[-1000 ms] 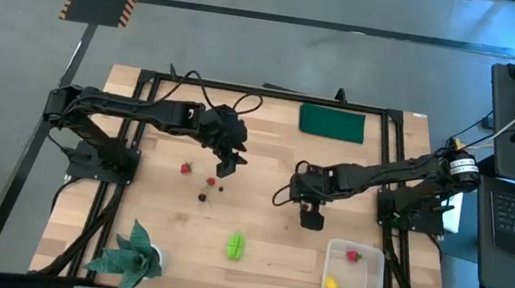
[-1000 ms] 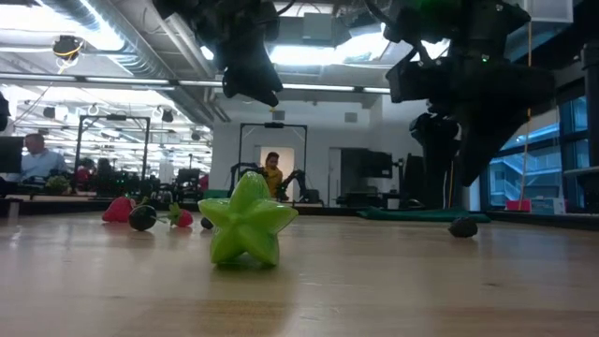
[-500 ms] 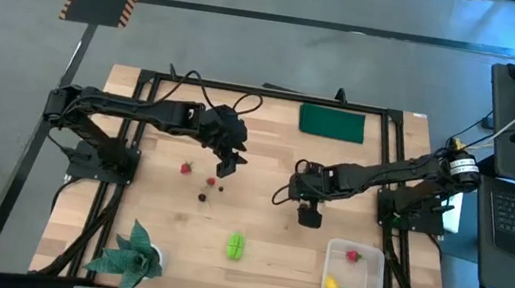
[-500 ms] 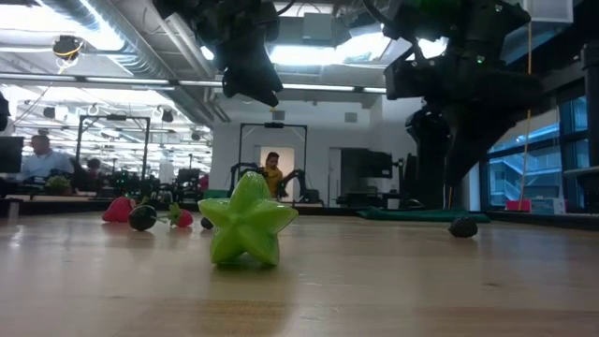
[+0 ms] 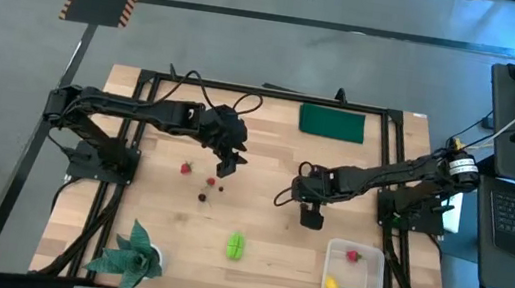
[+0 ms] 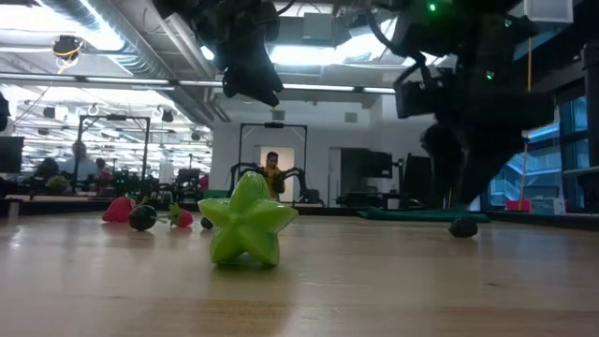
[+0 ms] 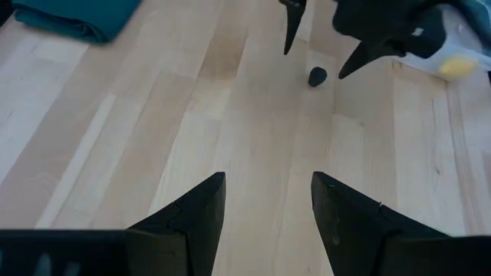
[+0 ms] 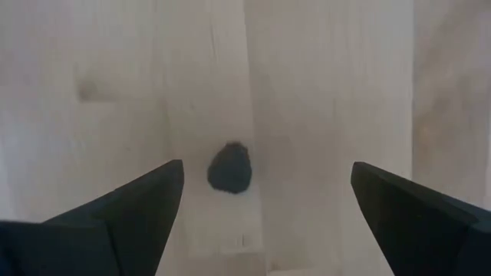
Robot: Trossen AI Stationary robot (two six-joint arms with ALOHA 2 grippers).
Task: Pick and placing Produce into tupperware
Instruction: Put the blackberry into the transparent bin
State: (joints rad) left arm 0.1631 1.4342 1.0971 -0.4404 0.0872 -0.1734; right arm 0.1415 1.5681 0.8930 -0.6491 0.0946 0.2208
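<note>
A dark berry (image 8: pixel 230 169) lies on the wooden table, and my right gripper (image 8: pixel 267 166) hangs above it, open, with a finger on either side and not touching it. The left wrist view shows the same berry (image 7: pixel 317 76) below those fingers. My left gripper (image 5: pixel 226 168) waits open and empty over the table's middle left. The green ridged fruit (image 5: pixel 236 246) rests near the front. Red berries (image 5: pixel 186 167) and dark berries (image 5: pixel 203 196) lie below the left gripper. The tupperware (image 5: pixel 369 281) at the front right holds a red berry (image 5: pixel 353 255) and the yellow fruit (image 5: pixel 330 287).
A flat dark green rectangle (image 5: pixel 332 123) lies at the far edge. A leafy potted plant (image 5: pixel 131 256) stands at the front left corner. A black frame (image 5: pixel 275 93) runs round the table. Bare wood lies between the green fruit and the tupperware.
My right gripper has rolled a little and sunk slightly toward the dark berry beneath it, its fingers staying open. The produce has not moved.
</note>
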